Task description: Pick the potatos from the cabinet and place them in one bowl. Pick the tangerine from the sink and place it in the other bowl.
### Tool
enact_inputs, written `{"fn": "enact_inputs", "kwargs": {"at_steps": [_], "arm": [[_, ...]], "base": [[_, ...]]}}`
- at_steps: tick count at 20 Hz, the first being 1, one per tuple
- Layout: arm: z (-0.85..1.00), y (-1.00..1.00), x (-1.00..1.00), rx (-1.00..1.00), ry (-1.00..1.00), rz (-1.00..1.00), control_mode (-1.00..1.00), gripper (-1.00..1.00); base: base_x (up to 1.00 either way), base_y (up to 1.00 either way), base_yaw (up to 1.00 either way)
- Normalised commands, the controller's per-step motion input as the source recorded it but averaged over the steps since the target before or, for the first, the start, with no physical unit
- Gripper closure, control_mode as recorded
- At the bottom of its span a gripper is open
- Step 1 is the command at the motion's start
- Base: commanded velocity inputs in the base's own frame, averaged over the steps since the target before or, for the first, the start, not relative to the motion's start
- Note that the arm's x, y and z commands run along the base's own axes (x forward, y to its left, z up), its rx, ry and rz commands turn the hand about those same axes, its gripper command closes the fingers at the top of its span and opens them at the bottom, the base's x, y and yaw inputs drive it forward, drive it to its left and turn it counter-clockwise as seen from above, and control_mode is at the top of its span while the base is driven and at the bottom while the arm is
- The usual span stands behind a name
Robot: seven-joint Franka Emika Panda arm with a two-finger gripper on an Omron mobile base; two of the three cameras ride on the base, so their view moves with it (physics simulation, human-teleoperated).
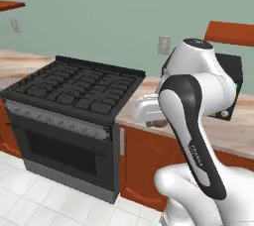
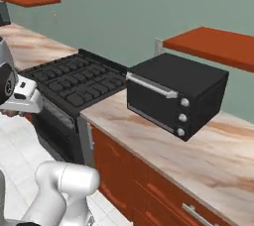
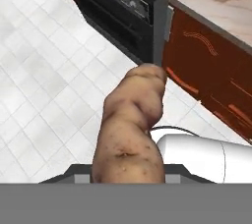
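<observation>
A lumpy tan-brown potato (image 3: pixel 130 125) rises between the jaws in the hand view, and my gripper is shut on it. From the left base view, the gripper (image 1: pixel 157 120) hangs low in front of the counter edge, just right of the stove, with a brown bit of the potato showing under the white hand. The right base view has the gripper (image 2: pixel 11 112) at the far left edge. White floor tiles lie below the potato. The bowls, the sink and the tangerine are out of view.
A black gas stove (image 1: pixel 74 91) with an oven door stands left of the marbled counter (image 2: pixel 198 155). A black toaster oven (image 2: pixel 173 91) sits on that counter. Reddish-brown wall shelf boards (image 2: pixel 213 46) hang above. Drawer fronts (image 3: pixel 216 85) run under the counter.
</observation>
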Motion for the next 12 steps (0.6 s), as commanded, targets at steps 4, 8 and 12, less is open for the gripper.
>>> {"fn": "enact_inputs", "kwargs": {"at_steps": [4,8,12], "arm": [[0.00,0.00,0.00,0.00,0.00,0.00,1.00,1.00],[0.00,0.00,0.00,0.00,0.00,0.00,1.00,1.00],[0.00,0.00,0.00,0.00,0.00,0.00,1.00,1.00]], "base": [[0.00,0.25,1.00],[0.00,0.22,1.00],[0.00,0.21,1.00]]}}
